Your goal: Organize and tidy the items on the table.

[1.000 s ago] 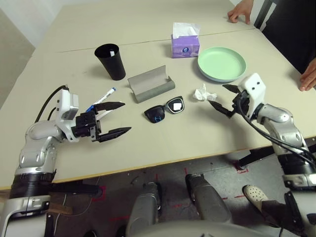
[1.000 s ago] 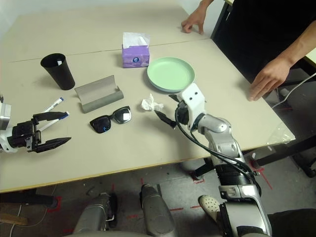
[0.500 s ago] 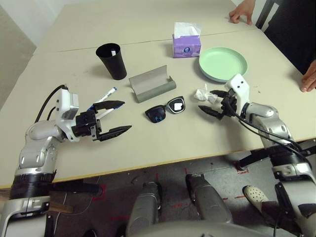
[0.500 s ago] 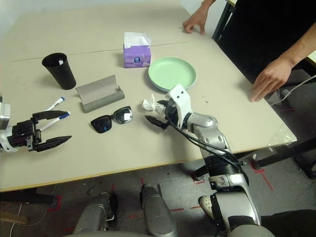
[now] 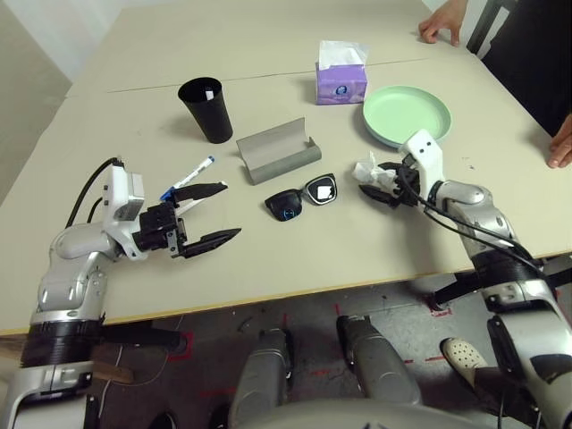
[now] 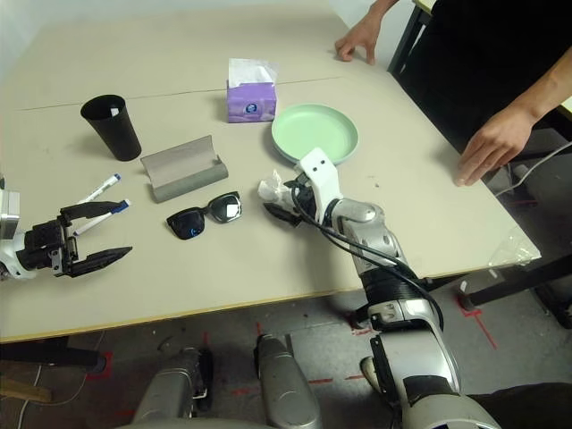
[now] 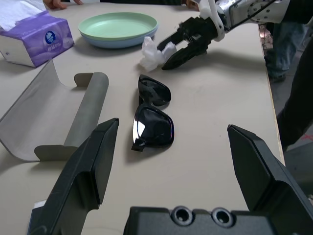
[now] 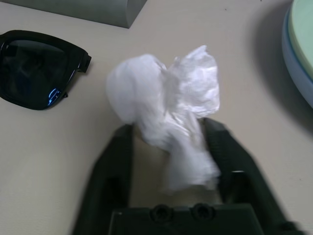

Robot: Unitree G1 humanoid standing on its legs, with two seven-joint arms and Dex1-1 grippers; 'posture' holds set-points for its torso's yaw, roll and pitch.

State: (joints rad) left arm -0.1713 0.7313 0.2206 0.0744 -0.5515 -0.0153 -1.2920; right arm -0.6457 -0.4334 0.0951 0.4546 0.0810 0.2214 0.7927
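The right hand (image 8: 168,147) is closing around the tissue (image 8: 166,105), sunglasses (image 8: 36,68) just beside.

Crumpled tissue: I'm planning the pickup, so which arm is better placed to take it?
The right. Its gripper already straddles the crumpled tissue, while the left gripper hovers open near the markers, well away.

Pale beige matte table (image 5: 268,36), thin seam across its far part. Grey concrete floor (image 5: 304,313) below the near edge, with red tape marks (image 6: 487,329). Light wall at far left. Person in black stands at the far right corner, one hand (image 6: 359,40) and the other hand (image 6: 490,143) resting on the table.
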